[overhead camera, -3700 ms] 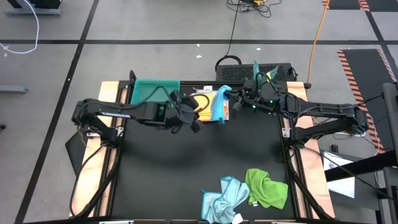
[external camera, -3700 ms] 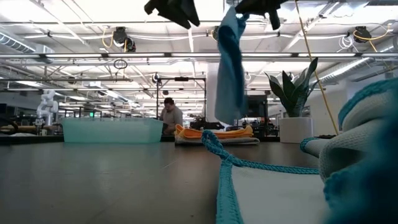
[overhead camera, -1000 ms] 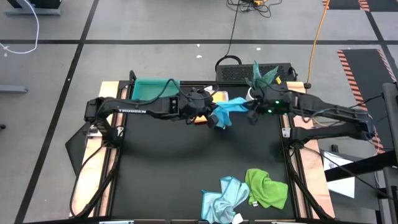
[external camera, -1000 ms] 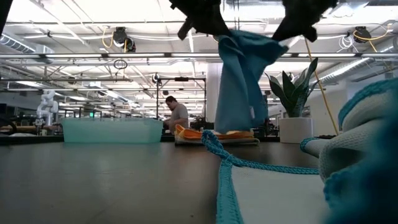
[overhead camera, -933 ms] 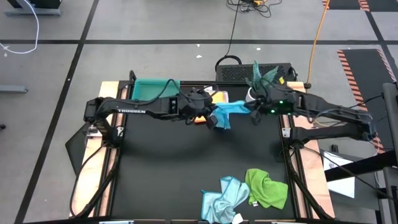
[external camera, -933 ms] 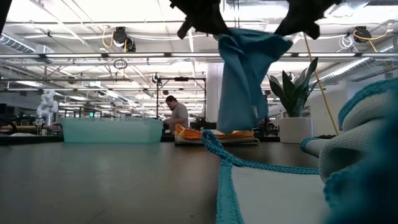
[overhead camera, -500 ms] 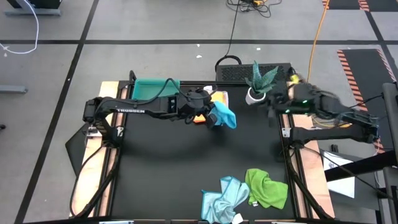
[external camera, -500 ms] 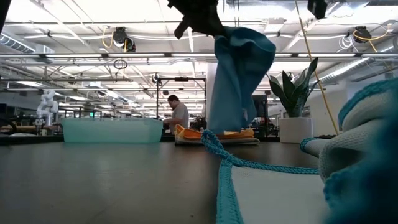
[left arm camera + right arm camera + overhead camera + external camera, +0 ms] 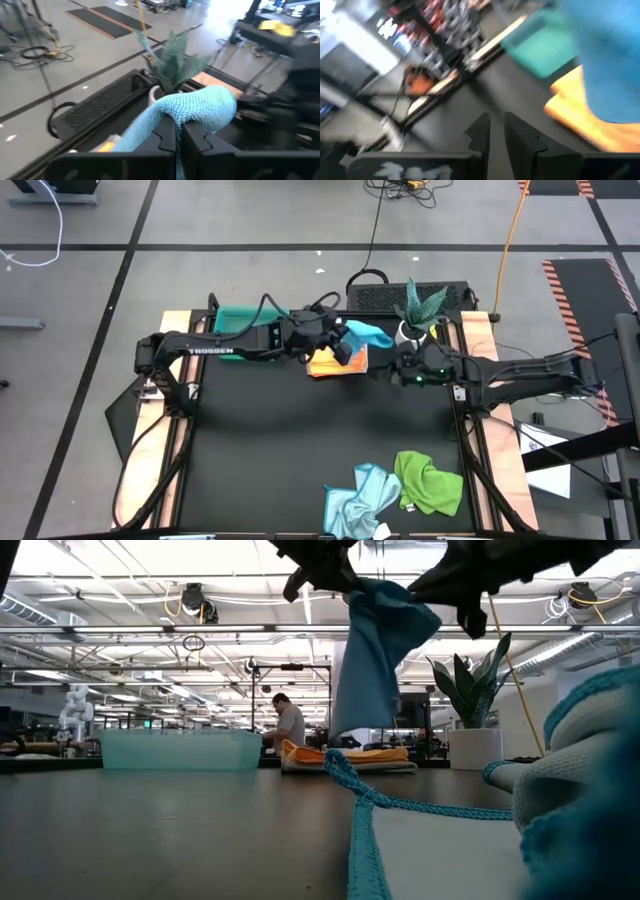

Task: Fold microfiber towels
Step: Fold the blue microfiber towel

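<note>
A bright blue towel (image 9: 368, 334) hangs from my left gripper (image 9: 345, 348), which is shut on it above the far middle of the table. In the low view the towel (image 9: 372, 655) droops over a folded yellow-orange towel (image 9: 345, 753). That yellow-orange towel (image 9: 332, 363) lies flat on the mat. My right gripper (image 9: 393, 370) stands just right of the blue towel, its fingers (image 9: 481, 131) a little open with nothing between them. A green towel (image 9: 430, 480) and a pale blue towel (image 9: 358, 500) lie crumpled at the near edge. My left gripper pinches a bunched fold of the blue towel near its top (image 9: 176, 119) between its two fingers. The fingers come roughly level from the table's left. The cloth bulges past the fingertips and hangs slack below them, clear of the table.
A teal tray (image 9: 236, 320) stands at the far left of the mat. A potted plant (image 9: 415, 308) stands at the far right, close behind my right gripper. The black mat's middle (image 9: 310, 440) is bare.
My right gripper has let go of the blue towel, swung off toward the table's right edge, then come back toward the towel. The towel, spread between both grippers a second ago, now hangs from my left gripper alone, which has moved a little toward the far edge.
</note>
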